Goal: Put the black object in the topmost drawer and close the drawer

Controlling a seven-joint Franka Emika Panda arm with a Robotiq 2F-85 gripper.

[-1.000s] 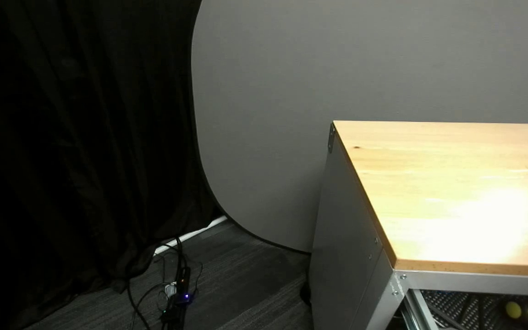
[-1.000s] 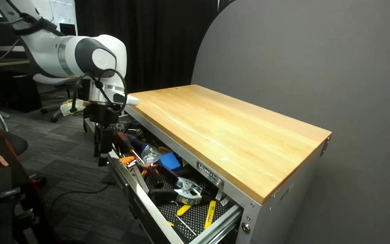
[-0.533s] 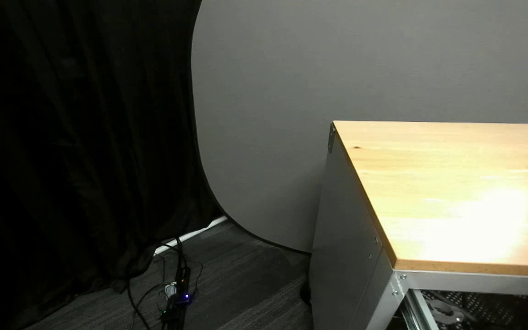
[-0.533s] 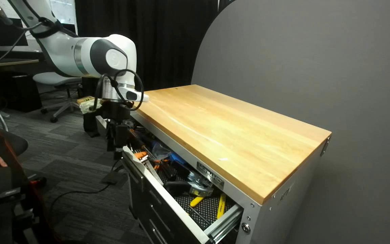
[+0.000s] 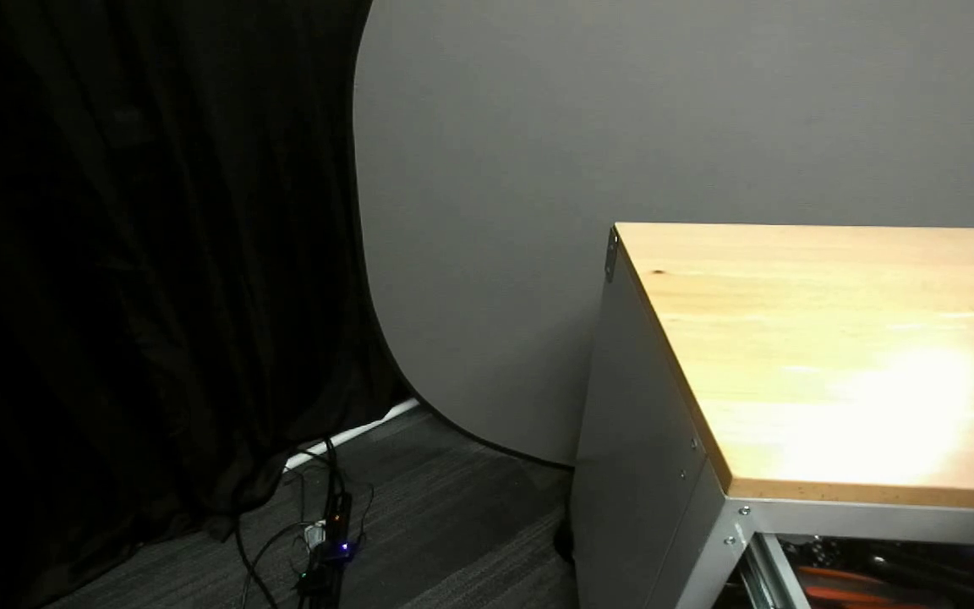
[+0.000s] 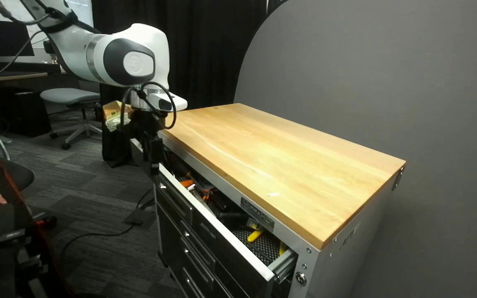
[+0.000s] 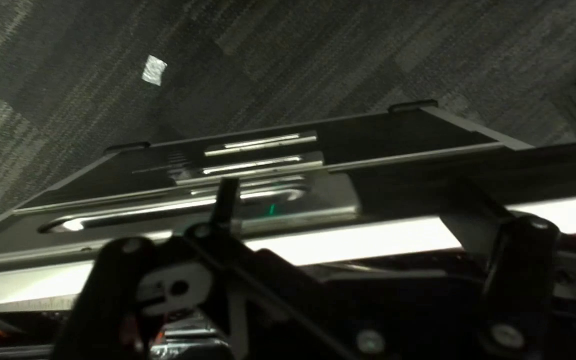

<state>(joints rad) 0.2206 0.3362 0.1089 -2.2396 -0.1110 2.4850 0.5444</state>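
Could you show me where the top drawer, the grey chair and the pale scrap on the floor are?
Top drawer [image 6: 222,247]: in an exterior view, on its dark front.
Grey chair [image 6: 70,96]: in an exterior view, on its seat.
Pale scrap [image 7: 154,70]: wrist view, middle of its upper side.

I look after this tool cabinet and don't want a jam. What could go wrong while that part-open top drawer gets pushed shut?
Two possible risks. The topmost drawer is partly open and crowded inside, so something like the orange tool might snag under the wooden top. The open gripper is right at the white rim; pushing there, it could slip over and knock the wooden top.
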